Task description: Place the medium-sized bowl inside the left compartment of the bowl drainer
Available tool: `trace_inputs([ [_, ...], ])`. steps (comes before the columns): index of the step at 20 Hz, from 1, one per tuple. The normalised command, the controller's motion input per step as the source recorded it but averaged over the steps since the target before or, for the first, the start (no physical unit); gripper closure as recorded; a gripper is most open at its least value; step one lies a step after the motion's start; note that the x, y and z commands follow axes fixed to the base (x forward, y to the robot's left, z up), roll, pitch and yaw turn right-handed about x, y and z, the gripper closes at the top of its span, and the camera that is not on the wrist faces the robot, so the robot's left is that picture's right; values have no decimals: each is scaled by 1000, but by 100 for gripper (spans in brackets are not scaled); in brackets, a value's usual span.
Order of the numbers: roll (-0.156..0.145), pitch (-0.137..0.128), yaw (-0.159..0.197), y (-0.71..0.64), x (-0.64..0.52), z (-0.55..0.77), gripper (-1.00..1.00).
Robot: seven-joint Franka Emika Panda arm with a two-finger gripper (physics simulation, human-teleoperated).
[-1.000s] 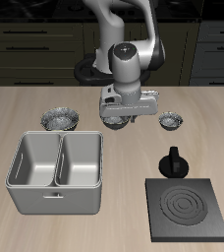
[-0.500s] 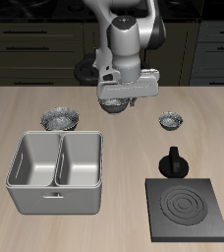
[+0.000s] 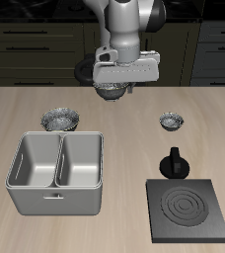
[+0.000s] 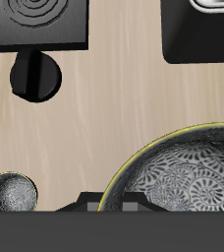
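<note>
My gripper (image 3: 115, 89) is shut on the rim of the medium-sized bowl (image 3: 111, 96) and holds it well above the table, behind the bowl drainer (image 3: 57, 202). In the wrist view the speckled bowl (image 4: 183, 179) hangs close under the gripper (image 4: 110, 206), with its inside facing the camera. The light grey bowl drainer stands near the table's front edge, and both of its wells look empty. Only the dark outer wall of the drainer (image 4: 200, 39) and a corner of its rim show in the wrist view.
The wider patterned bowl (image 3: 60, 120) sits behind the drainer. The smallest patterned bowl (image 3: 171, 122) sits apart on the other side and also shows in the wrist view (image 4: 11, 193). A black knob stand (image 3: 174, 164) stands behind the black burner plate (image 3: 188, 210).
The gripper has risen nearly straight up with the bowl, a little toward the wider bowl's side. Nothing else has moved.
</note>
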Motion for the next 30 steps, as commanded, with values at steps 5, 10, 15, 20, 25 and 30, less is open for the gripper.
trace_inputs([
  [5,-11,-28,-2,-29,285,429,100],
  [10,-27,4,-6,-133,246,170,100],
  [15,-17,19,-2,-138,219,95,100],
  [20,12,28,-7,-165,337,200,100],
  [25,5,22,-36,-318,386,232,100],
  [30,-47,28,-22,-334,438,106,100],
])
